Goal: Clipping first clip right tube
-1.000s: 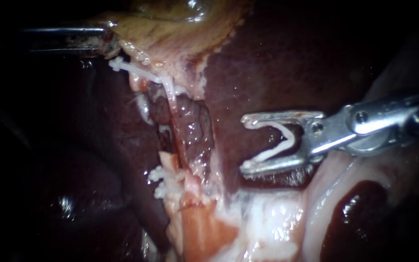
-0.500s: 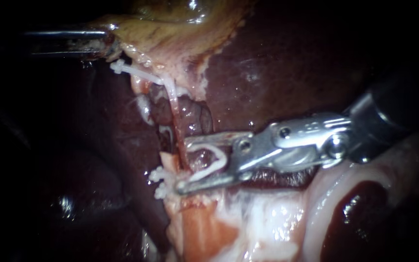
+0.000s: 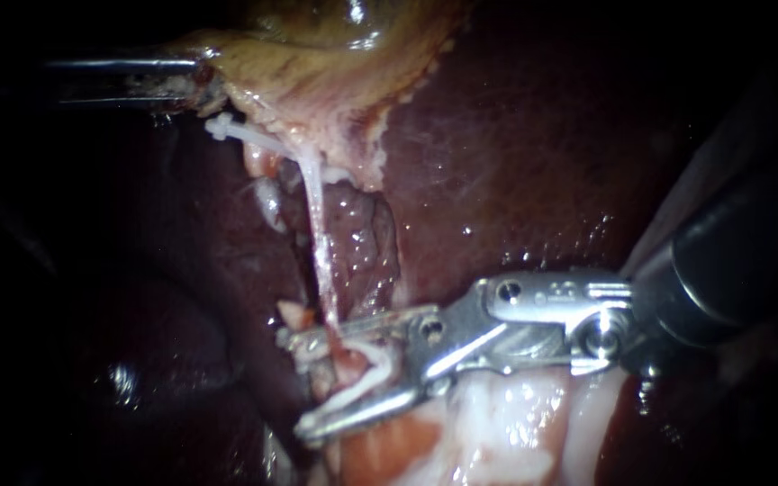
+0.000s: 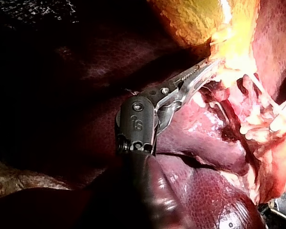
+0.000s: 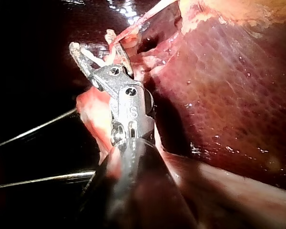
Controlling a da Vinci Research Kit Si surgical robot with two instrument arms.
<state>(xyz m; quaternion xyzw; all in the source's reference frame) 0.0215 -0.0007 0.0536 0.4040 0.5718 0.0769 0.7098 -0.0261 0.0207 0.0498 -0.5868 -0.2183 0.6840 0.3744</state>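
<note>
Now, R instrument [image 3: 302, 387] pincer wide, holding clip [image 3: 364, 375] astride tube [image 3: 318, 229], L instrument [image 3: 198, 77] gripping gallbladder [image 3: 317, 63]

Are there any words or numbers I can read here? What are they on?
On the liver, gallbladder, tube and clip: no words or numbers.
On the left instrument, at its wrist: a small stamped mark with the letter S.
On the right instrument, at its wrist: the same.

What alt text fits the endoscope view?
Right instrument's silver end effector holds an open white V-shaped clip astride the lower end of a thin pale tube, over dark red liver. At upper left, the left instrument's end effector grips the yellowish gallbladder.
</note>
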